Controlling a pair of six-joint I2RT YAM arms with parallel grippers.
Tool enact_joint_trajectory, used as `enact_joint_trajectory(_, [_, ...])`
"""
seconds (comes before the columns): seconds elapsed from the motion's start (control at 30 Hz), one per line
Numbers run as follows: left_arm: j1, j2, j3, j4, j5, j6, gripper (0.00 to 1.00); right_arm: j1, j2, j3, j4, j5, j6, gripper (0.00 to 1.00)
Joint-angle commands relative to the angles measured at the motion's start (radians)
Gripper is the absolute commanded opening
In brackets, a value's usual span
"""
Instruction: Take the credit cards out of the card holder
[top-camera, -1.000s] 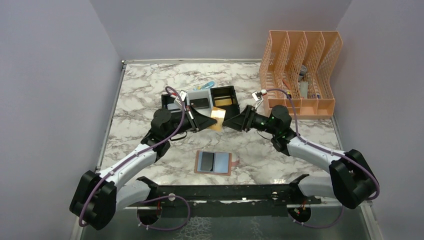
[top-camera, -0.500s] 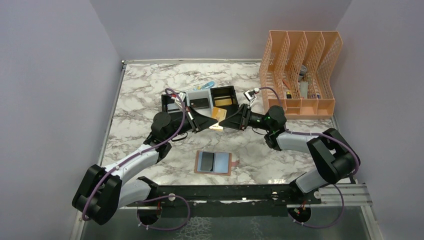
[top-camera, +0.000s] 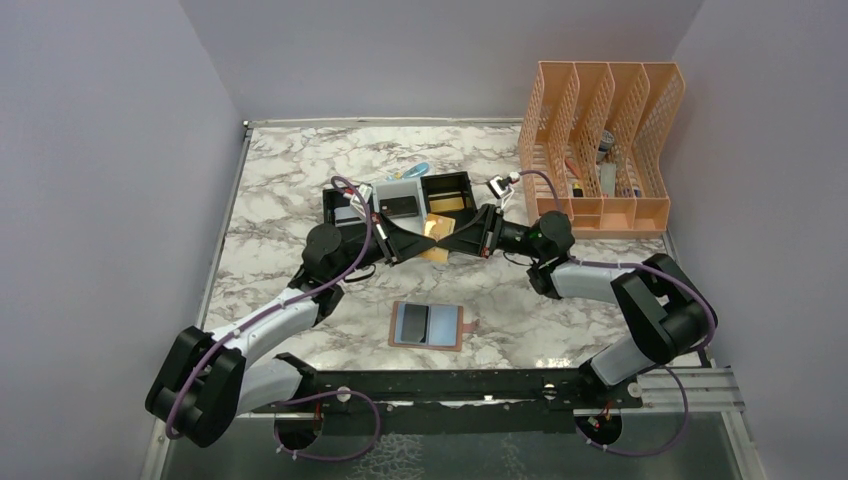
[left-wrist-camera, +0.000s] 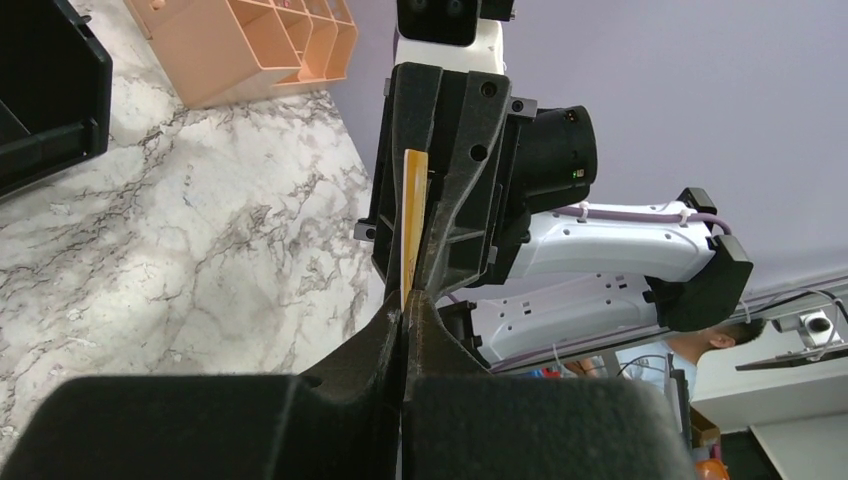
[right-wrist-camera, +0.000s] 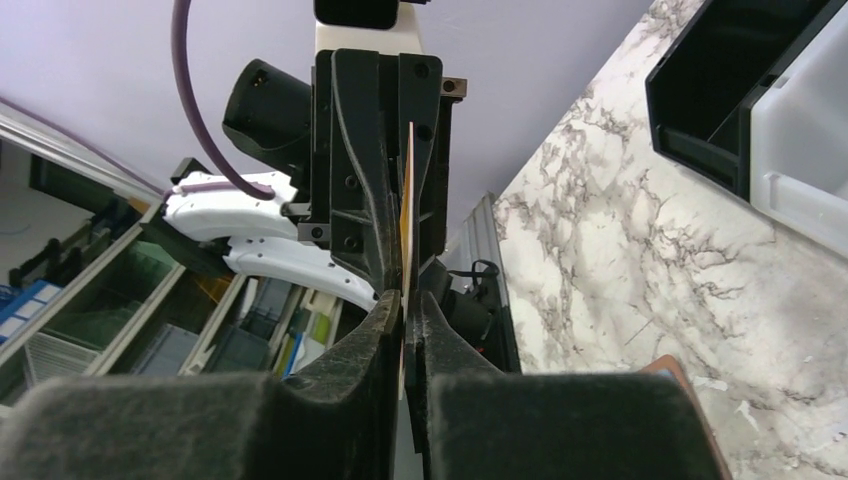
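Tabletop (top-camera: 290, 160): white marble pattern, grey veining. Credit card (top-camera: 437, 236): gold-orange. Card holder (top-camera: 428, 325): tan-brown exterior, blue-grey inner pockets. File organiser (top-camera: 600, 100): peach-orange, lattice sides. Three-compartment tray (top-camera: 447, 178): black and white. Left arm (top-camera: 270, 320) and right arm (top-camera: 590, 280): white links, black joints, purple cables. Walls (top-camera: 100, 200): lavender.

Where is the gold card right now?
Top view, centre: the gold card is pinched between the left hand and right hand, near the black tray.
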Motion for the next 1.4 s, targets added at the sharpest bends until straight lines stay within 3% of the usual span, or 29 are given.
enact_joint_trajectory(0.0, [0.008, -0.017, -0.012, 0.024, 0.014, 0.008, 0.00, -0.008, 0.008, 0.024, 0.074, -0.014, 0.023, 0.03])
enact_joint_trajectory(0.13, [0.008, -0.021, -0.017, 0.024, 0.008, 0.010, 0.00, -0.007, -0.001, 0.026, 0.065, -0.004, 0.019, 0.01])
enact_joint_trajectory(0.27, [0.008, -0.031, -0.024, 0.025, 0.000, 0.017, 0.13, -0.009, -0.017, 0.040, 0.006, 0.004, -0.013, 0.01])
enact_joint_trajectory(0.43, [0.008, -0.033, -0.034, 0.020, -0.002, 0.026, 0.15, -0.013, -0.039, 0.041, -0.055, 0.017, -0.032, 0.01])
enact_joint_trajectory(0.57, [0.008, -0.022, -0.026, 0.021, 0.001, 0.036, 0.00, -0.014, -0.048, 0.053, -0.077, 0.009, -0.042, 0.01])
enact_joint_trajectory(0.83, [0.008, -0.014, -0.012, 0.020, 0.022, 0.049, 0.00, -0.014, -0.048, 0.076, -0.082, 0.016, -0.028, 0.18])
enact_joint_trajectory(1.07, [0.008, -0.026, -0.017, 0.021, 0.025, 0.053, 0.00, -0.014, -0.038, 0.086, -0.065, -0.001, 0.000, 0.02])
enact_joint_trajectory(1.2, [0.008, -0.047, -0.036, 0.001, 0.002, 0.063, 0.33, -0.015, -0.079, 0.089, -0.189, 0.045, -0.077, 0.01])
enact_joint_trajectory(1.37, [0.009, -0.154, -0.008, -0.247, -0.085, 0.183, 0.73, -0.025, -0.166, 0.122, -0.504, 0.167, -0.270, 0.01])
